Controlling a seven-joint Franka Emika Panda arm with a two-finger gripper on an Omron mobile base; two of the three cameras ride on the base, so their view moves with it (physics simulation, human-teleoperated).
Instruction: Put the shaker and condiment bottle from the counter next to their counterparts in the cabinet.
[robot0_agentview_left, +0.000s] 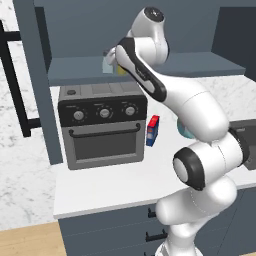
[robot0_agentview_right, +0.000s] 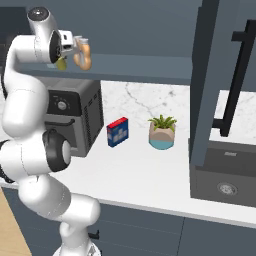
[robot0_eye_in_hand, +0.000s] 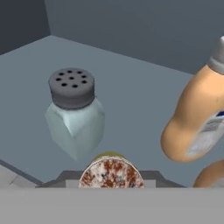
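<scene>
Two shelf residents ahead of my hand: pale shaker (robot0_eye_in_hand: 75, 114) left, orange bottles right, condiment bottle (robot0_eye_in_hand: 199, 120) already among them. I judge shaker (robot0_eye_in_hand: 111, 173) kept high at cabinet (robot0_agentview_left: 150, 65) shelf so it lands just near its pale twin. Gripper (robot0_eye_in_hand: 111, 186) clamped on shaker. Shaker: olive-yellow body, speckled cap facing camera. Toaster oven (robot0_agentview_left: 102, 125) below on counter (robot0_agentview_left: 110, 185).

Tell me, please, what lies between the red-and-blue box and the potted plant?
Nothing: bare counter between the box and the potted plant, in the right base view.
</scene>
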